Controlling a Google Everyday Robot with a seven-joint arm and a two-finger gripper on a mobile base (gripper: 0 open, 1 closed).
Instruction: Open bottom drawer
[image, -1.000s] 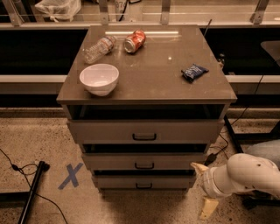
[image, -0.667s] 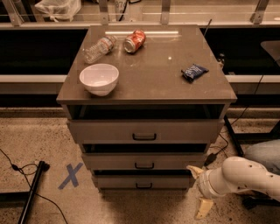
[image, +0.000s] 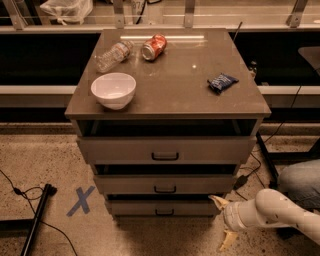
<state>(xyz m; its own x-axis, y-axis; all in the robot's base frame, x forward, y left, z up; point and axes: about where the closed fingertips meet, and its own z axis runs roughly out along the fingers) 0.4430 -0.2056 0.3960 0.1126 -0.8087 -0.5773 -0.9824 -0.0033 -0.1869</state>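
Beneath the table's front edge, lowest of three stacked fronts, the bottom drawer looks shut, its small dark bar handle centred. Under the front right corner, down by the floor, hangs the gripper, fingers spread one above the other and pinching nothing, the upper tip just beside the drawer's right end. It probably sits that low to match the handle's height; it must move left to hook the bar.
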